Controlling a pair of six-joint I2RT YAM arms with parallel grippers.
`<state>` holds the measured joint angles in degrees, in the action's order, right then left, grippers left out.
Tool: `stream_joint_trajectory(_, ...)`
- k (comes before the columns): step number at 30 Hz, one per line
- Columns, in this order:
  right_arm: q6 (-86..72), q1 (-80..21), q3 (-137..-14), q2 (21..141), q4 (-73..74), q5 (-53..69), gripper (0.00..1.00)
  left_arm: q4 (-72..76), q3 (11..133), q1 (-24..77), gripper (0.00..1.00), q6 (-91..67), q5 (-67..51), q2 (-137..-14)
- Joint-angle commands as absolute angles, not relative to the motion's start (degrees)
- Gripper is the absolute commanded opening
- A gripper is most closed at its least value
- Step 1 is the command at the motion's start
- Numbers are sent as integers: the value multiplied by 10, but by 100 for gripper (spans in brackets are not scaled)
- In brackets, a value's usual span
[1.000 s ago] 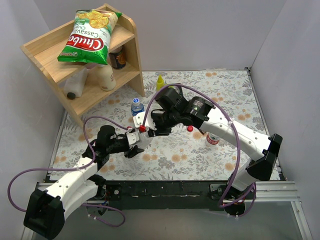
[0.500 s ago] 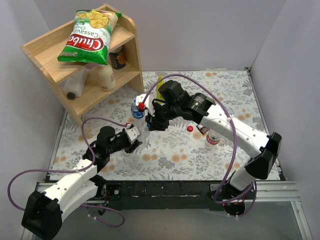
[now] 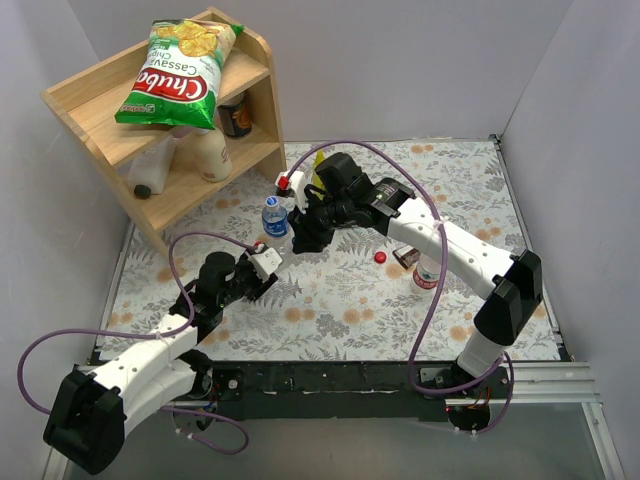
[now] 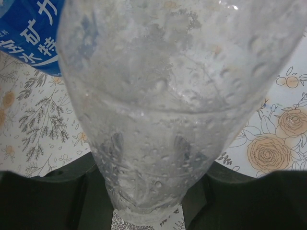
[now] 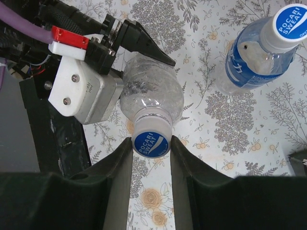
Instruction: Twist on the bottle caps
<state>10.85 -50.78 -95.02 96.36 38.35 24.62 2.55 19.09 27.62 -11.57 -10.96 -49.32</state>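
Note:
My left gripper (image 4: 148,191) is shut on the unlabelled clear bottle (image 4: 163,96) and holds it tilted over the mat (image 3: 272,262). My right gripper (image 5: 151,149) is shut on the blue cap (image 5: 151,143) that sits on this bottle's neck, one finger touching each side. In the top view the right gripper (image 3: 292,243) meets the bottle just right of the left gripper. The blue-labelled bottle (image 5: 249,60) stands close by with its blue cap (image 5: 290,21) on; it also shows in the top view (image 3: 275,215). The red cap (image 3: 380,257) lies loose on the mat. The red-and-white-labelled bottle (image 3: 426,274) stands to its right.
A wooden shelf (image 3: 250,100) at the back left carries a green chips bag (image 3: 180,70) and cream-white bottles (image 3: 212,152). A yellow squeeze bottle (image 3: 320,163) stands behind the right arm. Grey walls close the floral mat (image 3: 480,190) on three sides.
The right wrist has turned about the cap, its red tab swinging from near the left gripper toward the back. The left gripper has drawn the bottle slightly left.

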Motion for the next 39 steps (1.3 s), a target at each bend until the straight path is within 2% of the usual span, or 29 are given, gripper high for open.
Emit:
stream_joint_trajectory(1,61,-533,-949,984,468,320,35,123,243,274,0,-142,-78,-482)
stream_joint_trajectory(7,100,-533,-967,969,482,286,47,52,226,274,0,-152,-102,-499)
stream_joint_trajectory(10,103,-533,-966,968,482,273,58,43,222,274,0,-149,-93,-504)
stream_joint_trajectory(11,103,-533,-967,968,481,272,64,47,215,274,0,-148,-92,-501)
stream_joint_trajectory(12,104,-533,-974,969,481,272,77,47,214,274,0,-148,-98,-497)
stream_joint_trajectory(14,111,-533,-989,971,491,265,91,44,212,274,0,-153,-105,-497)
stream_joint_trajectory(18,157,-533,-1002,946,528,243,93,13,216,274,0,-156,-126,-495)
stream_joint_trajectory(23,249,-516,-976,903,550,175,93,-69,236,272,0,-117,-291,-498)
stream_joint_trajectory(28,361,-509,-952,868,505,206,93,-181,270,272,0,-55,-438,-536)
stream_joint_trajectory(32,479,-511,-940,853,505,292,93,-208,287,272,0,-24,-461,-554)
stream_joint_trajectory(39,515,-565,-894,844,500,293,96,-220,301,272,0,-25,-484,-574)
